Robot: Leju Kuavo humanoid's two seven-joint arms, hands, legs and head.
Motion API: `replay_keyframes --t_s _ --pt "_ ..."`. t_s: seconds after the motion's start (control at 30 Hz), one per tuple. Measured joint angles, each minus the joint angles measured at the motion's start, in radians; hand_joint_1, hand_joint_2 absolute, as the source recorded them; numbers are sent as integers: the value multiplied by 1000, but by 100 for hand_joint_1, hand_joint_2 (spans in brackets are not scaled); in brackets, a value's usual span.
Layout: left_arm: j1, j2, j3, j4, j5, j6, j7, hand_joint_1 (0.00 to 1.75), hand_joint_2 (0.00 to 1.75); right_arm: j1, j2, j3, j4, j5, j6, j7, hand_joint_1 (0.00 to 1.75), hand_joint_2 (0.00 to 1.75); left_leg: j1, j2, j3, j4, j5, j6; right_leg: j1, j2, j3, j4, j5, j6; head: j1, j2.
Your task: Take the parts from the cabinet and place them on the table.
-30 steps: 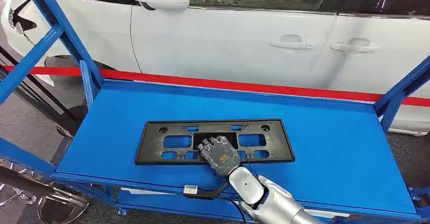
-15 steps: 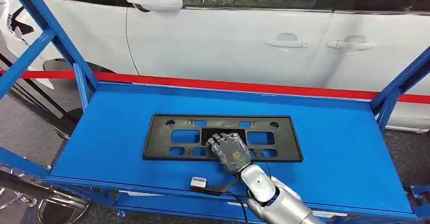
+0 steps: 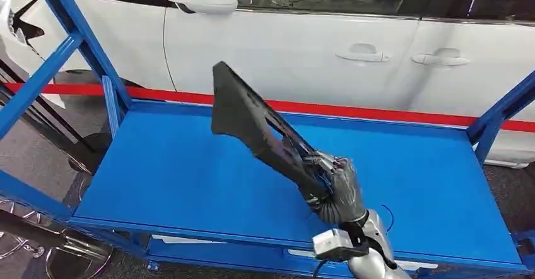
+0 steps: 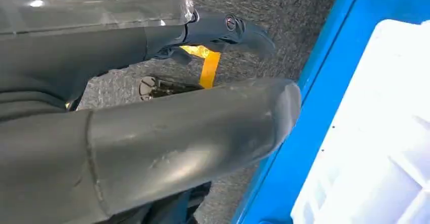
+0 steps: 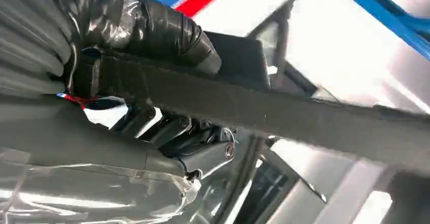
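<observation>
My right hand [image 3: 337,190] grips a long black plastic plate frame [image 3: 255,124] by one long edge and holds it tilted up off the blue cabinet shelf [image 3: 176,178], its far end pointing up and left toward the white car. Close up in the right wrist view, the dark fingers [image 5: 147,26] wrap over the frame's edge [image 5: 284,115]. In the left wrist view my left hand [image 4: 152,133] hangs beside the blue frame over grey carpet, with nothing in it; I cannot tell how its fingers stand.
Blue uprights [image 3: 76,39] stand at the shelf's left and another [image 3: 501,112] at its right. A white car [image 3: 315,45] and a red strip [image 3: 378,112] lie behind the shelf. A white bin [image 4: 375,133] sits beside the blue rail in the left wrist view.
The frame lay flat on the shelf with my right hand resting on its middle. Now the hand has turned and lifted it, so the frame stands tilted above the shelf.
</observation>
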Motion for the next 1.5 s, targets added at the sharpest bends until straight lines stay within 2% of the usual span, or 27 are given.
replay_keyframes --t_s 0.03,0.13,0.2,0.23,0.33,0.37,0.4,0.5,0.53,0.67,0.7,0.73,0.8,0.83,0.87,0.9,0.93,1.0,1.03,1.13,1.17,1.2,1.23,1.3,1.37,1.43,1.5 --pt "0 -2 0 1 -5 2 5 0 0 12 -3 -8 -28 -29 12 -30 175 175 -9 -1 -5 4 -2 -4 1 -8 3 -17 -4 2 0 0" --pt "0 0 0 1 -20 23 54 0 0 27 -5 -15 -143 -121 71 -103 175 175 -7 3 -6 0 1 -18 2 -5 -5 -14 0 5 0 0" --pt "-2 2 0 1 -28 37 79 0 0 24 -7 -17 -228 -195 129 -124 175 175 -9 2 -13 19 -19 -28 -12 -9 -1 -27 8 -7 0 0" --pt "-1 2 0 1 -31 40 86 0 0 16 -7 -17 -253 -227 151 -131 175 175 -7 3 -32 65 -54 -31 -12 -10 -2 -27 7 -13 0 0" --pt "-1 1 0 2 -38 50 101 0 0 -21 2 -25 -360 -517 327 -110 175 175 -1 3 -138 299 -157 -44 -9 -12 -3 -25 7 -15 -1 0" --pt "-1 1 1 2 -38 52 101 0 0 -31 14 -31 -379 -622 387 -70 175 175 -1 3 -149 322 -154 -45 -9 -13 -3 -23 8 -15 0 0" --pt "-1 1 3 2 -36 54 101 0 0 -36 26 -38 -390 -713 444 -22 175 175 -1 3 -137 296 -130 -45 -9 -12 -3 -20 8 -15 -1 0" --pt "-8 1 10 1 -34 57 100 0 0 -34 49 -66 -387 -809 556 13 175 175 -1 3 -17 48 -6 -33 -9 -11 -2 -15 4 -11 -1 0" --pt "-9 1 11 2 -33 59 100 0 0 -35 53 -71 -387 -814 569 12 175 175 -7 2 3 11 -13 -27 -2 -11 -7 -11 2 -5 0 0" --pt "-9 0 20 2 -33 61 100 0 0 -35 63 -87 -385 -819 573 10 175 175 -5 0 -6 0 3 -8 -2 -10 -11 -14 13 15 0 0" --pt "-11 -1 23 2 -32 60 100 0 0 -33 63 -91 -385 -820 573 10 175 175 0 5 -5 -7 11 0 -6 -8 -14 -3 -6 21 0 0" --pt "-12 -2 24 2 -32 60 100 0 0 -36 64 -95 -385 -820 573 10 175 175 0 5 -10 -8 16 8 -7 -6 -30 36 -49 23 0 0" --pt "-14 -2 25 2 -32 60 100 0 0 -33 64 -100 -384 -820 573 10 175 175 -1 6 -23 -8 23 14 -12 -6 -87 184 -143 31 0 0" --pt "-14 -2 25 2 -32 60 100 0 0 -32 64 -102 -382 -820 573 10 175 175 -1 7 -30 -7 27 13 -13 -6 -112 252 -173 35 0 0" --pt "-14 -2 26 2 -32 61 100 0 0 -31 64 -105 -380 -826 581 18 175 175 -1 7 -37 -6 32 12 -16 -6 -121 287 -179 38 0 0" --pt "-13 -2 26 2 -32 62 101 0 0 -30 64 -105 -378 -843 603 43 175 175 -1 7 -42 -5 36 10 -20 -6 -104 271 -159 40 0 0" --pt "-13 -2 26 2 -33 68 108 0 0 -25 62 -105 -370 -858 636 72 175 175 0 7 -46 -5 39 7 -22 -7 -61 207 -121 41 0 0" --pt "-14 -5 27 2 -38 82 122 0 0 -8 45 -104 -341 -842 730 75 175 175 0 4 -50 -3 46 -1 -26 -7 54 22 -52 37 0 0" --pt "-14 -6 28 2 -40 87 127 0 0 2 36 -102 -326 -815 777 62 175 175 -4 2 -54 -1 50 -7 -24 -6 87 -42 -63 34 0 0" --pt "-12 -6 30 2 -50 96 138 0 0 45 13 -94 -301 -753 824 8 175 175 0 0 -58 -1 66 -27 -13 -5 75 -35 -48 27 -1 0" --pt "-10 -6 30 2 -52 100 140 0 0 56 11 -94 -296 -743 825 -5 175 175 -3 -2 -59 -3 71 -35 -13 -5 71 -38 -42 18 0 0" --pt "-9 -5 31 2 -55 103 140 0 0 63 9 -94 -291 -733 825 -18 175 175 1 -4 -65 3 62 -39 -25 -9 66 -47 -29 5 0 0" --pt "-8 -5 31 2 -59 106 143 0 0 66 8 -93 -288 -725 823 -25 175 175 2 -1 -79 28 24 -44 -22 -10 58 -47 -20 0 -1 0" --pt "-6 -5 31 2 -63 108 146 0 0 92 5 -92 -287 -701 815 -39 175 175 4 -1 -119 165 -94 -49 -18 -13 39 -46 -7 -11 -1 0" --pt "-6 -4 31 2 -73 110 151 0 0 119 0 -92 -288 -658 801 -62 175 175 4 -1 -144 287 -144 -53 -14 -17 15 -41 7 -12 -1 0" --pt "-5 -2 31 2 -86 121 174 0 0 135 -1 -93 -301 -549 752 -119 175 175 4 -1 -100 263 -96 -49 -12 -17 -12 -30 18 -11 -1 0" --pt "-9 -2 31 2 -98 140 231 0 0 132 -1 -93 -326 -512 722 -125 175 175 0 -1 9 111 -41 -34 -8 -15 -30 -23 28 -9 -1 0"
